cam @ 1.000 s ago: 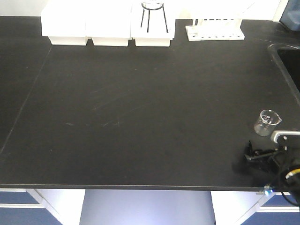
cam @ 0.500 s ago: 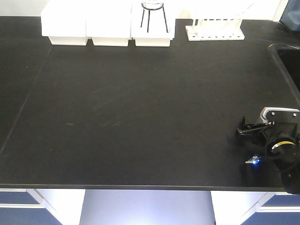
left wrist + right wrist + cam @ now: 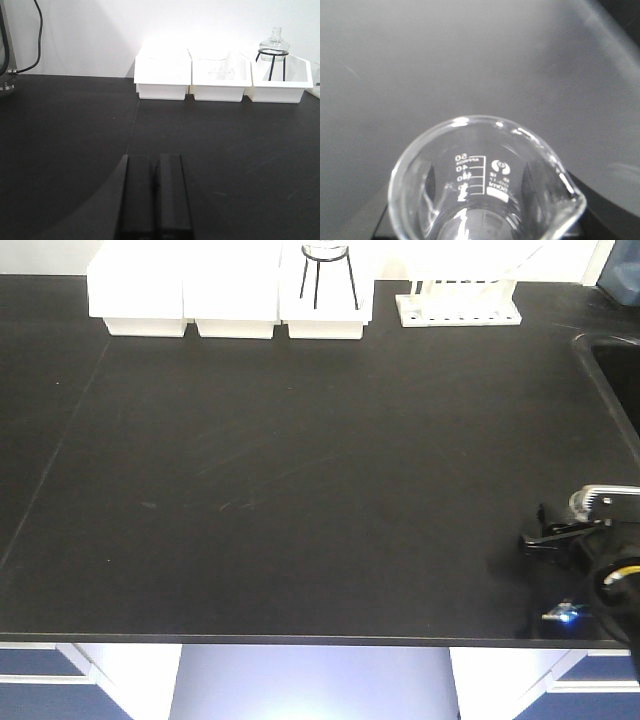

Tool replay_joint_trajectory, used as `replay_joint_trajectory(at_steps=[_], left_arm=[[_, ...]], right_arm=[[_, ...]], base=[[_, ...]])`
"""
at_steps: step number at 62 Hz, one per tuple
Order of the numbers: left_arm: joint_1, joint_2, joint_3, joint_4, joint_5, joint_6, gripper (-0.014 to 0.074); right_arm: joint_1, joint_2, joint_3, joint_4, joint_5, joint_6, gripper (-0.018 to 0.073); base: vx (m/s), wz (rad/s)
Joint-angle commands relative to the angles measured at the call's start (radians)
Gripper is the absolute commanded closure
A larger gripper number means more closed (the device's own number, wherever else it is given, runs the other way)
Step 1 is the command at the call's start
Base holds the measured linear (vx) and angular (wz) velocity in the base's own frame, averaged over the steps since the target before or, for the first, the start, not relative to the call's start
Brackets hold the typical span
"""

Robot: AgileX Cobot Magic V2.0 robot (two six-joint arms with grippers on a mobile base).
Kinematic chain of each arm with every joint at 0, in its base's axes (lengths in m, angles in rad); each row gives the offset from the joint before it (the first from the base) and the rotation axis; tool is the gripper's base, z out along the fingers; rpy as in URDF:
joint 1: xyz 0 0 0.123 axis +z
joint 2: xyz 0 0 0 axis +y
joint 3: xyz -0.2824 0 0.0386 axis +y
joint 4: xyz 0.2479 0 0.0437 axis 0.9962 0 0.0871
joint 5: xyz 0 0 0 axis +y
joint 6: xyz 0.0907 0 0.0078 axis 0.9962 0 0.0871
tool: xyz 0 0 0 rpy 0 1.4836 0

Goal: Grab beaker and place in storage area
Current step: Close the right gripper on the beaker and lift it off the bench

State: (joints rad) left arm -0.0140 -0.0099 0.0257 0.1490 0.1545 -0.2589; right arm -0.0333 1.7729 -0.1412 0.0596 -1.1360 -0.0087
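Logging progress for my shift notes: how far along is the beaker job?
Done: the approach; the beaker sits inside the right claw. In hand: the grab, though a firm clamp cannot be confirmed. Left: carrying it to storage, not in view, and setting it down. The left claw is shut, idle.

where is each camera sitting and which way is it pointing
Front view: high at the near edge, looking down across the bench to the white boxes; right arm at lower right.
Left wrist: low over the bench, facing the back wall; shut left gripper at bottom centre.
Right wrist: close above the beaker, looking into its mouth; dark fingers at the bottom corners.
Shared: front and left wrist both show the boxes and the tripod flask.
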Motion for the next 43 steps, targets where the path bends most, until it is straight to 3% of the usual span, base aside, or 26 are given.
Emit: replay_joint_trajectory(at_steps=[1,12,22,33,43], left_arm=[[-0.008,-0.017,0.022,-0.006,-0.087,-0.006,0.0605],[-0.008,-0.017,0.022,-0.006,-0.087,-0.006,0.0605],[-0.008,-0.017,0.022,-0.006,-0.087,-0.006,0.0605],[-0.008,-0.017,0.022,-0.006,-0.087,-0.006,0.0605],[-0.008,-0.017,0.022,-0.006,-0.087,-0.006,0.0605]], right_arm=[[-0.002,-0.155,0.030,-0.003,-0.043,0.014,0.0562],[-0.002,-0.453,0.015,-0.035,0.294,0.029,0.0563],[-0.002,-0.752,-0.075,-0.111,0.764,0.054,0.0563],[-0.002,-1.059,-0.213,-0.112,1.275,0.069,0.0563],[-0.002,-1.257,-0.248,-0.105,1.472,0.039,0.0563]], base=[[0.00,0.00],[0.00,0.00],[0.00,0.00],[0.00,0.00],[0.00,0.00]])
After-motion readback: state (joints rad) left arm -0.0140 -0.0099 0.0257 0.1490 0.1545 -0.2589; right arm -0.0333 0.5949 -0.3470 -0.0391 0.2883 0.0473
